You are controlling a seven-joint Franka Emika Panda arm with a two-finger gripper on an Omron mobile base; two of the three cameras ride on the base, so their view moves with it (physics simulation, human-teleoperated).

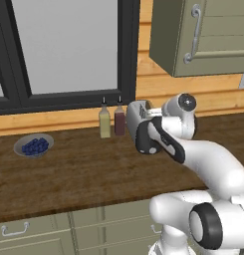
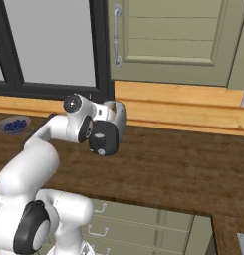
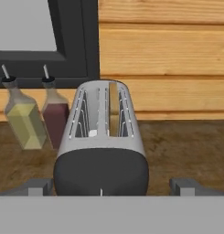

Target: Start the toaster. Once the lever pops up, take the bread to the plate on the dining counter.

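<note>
The toaster (image 3: 102,137) stands on the wooden worktop (image 3: 186,146) against the plank wall, its black end panel toward me. A tan slice of bread (image 3: 113,107) stands in its right-hand slot. A thin pale sliver of the lever (image 3: 101,192) peeks out at the panel's lower edge. My gripper (image 3: 113,187) is open, its fingertips (image 3: 38,186) spread wider than the toaster and just short of its black end, touching nothing. From the base, the toaster (image 1: 137,111) (image 2: 119,113) shows right behind my hand. The plate and the dining counter are out of view.
Two bottles, one yellow (image 3: 24,121) (image 1: 104,124) and one dark red (image 3: 56,121) (image 1: 119,122), stand close to the toaster's left. A grey bowl of blueberries (image 1: 34,145) (image 2: 14,124) sits far left. A wall cabinet (image 1: 203,35) hangs above right, and drawers (image 1: 24,234) run under the worktop.
</note>
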